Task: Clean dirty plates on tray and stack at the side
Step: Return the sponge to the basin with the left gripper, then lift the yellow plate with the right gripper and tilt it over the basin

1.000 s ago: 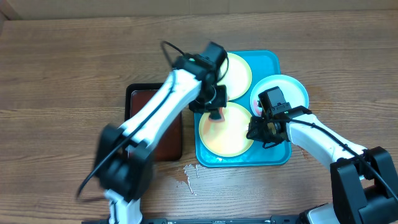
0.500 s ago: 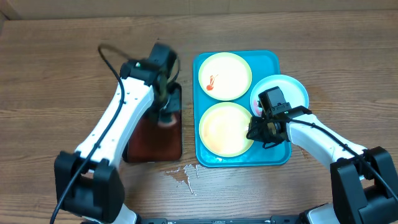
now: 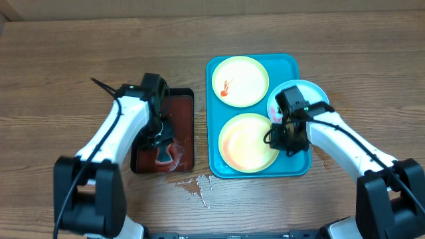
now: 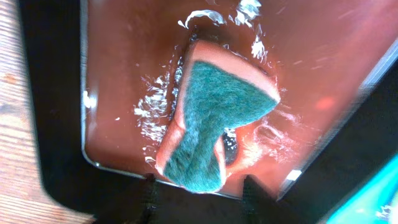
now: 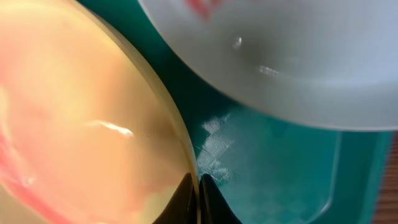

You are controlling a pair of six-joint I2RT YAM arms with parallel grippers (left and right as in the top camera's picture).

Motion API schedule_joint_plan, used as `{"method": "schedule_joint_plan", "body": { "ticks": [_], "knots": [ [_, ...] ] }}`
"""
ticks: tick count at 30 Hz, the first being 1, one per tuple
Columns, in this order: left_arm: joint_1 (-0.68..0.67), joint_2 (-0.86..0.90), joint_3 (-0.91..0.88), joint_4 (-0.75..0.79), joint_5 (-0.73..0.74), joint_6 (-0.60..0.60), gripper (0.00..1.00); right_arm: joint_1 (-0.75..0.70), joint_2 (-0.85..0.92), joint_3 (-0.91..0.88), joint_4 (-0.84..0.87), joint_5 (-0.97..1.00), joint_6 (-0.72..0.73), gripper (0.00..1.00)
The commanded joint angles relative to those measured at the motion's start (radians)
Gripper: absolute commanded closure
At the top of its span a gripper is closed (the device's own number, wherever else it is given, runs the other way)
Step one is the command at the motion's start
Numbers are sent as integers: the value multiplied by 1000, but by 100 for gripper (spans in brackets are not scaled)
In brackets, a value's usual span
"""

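No writing, label or number is legible — on anything.

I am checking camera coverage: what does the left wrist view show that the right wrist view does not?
Only left wrist: a sponge lying in the wet reddish-brown tray, the left gripper open above it. Only right wrist: the right gripper shut on the rim of the yellow-green plate, beside the blue-white plate. Both: part of the turquoise tray and wet patches.
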Motion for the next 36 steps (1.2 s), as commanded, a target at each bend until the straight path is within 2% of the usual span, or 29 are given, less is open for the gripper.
{"method": "schedule_joint_plan", "body": {
  "ticks": [1, 3, 8, 12, 13, 16, 20, 23, 32, 36],
  "knots": [
    [37, -128, 69, -8, 34, 24, 39, 48, -28, 171, -80, 136, -80, 96],
    [59, -172, 80, -19, 43, 27, 32, 70, -28, 238, -117, 166, -89, 96],
    [143, -278, 112, -57, 111, 54, 26, 135, -28, 387, -119, 170, -133, 96],
    [244, -359, 153, -76, 235, 81, 18, 213, -28, 428, -22, 171, -132, 96],
    [287, -393, 169, -75, 308, 100, 16, 261, -22, 427, 40, 189, -132, 96],
    [339, -446, 192, -79, 386, 121, 12, 359, 10, 427, 130, 293, -128, 96],
    [344, -482, 194, -96, 373, 141, 11, 448, 74, 427, 197, 400, -124, 96],
    [344, -488, 194, -107, 361, 163, 0, 500, 116, 427, 227, 490, -123, 96],
    [344, -484, 192, -151, 228, 162, 0, 634, 111, 436, 267, 922, -125, 96],
    [344, -484, 192, -149, 229, 161, 0, 663, 86, 436, 267, 984, -126, 96]
  ]
}}
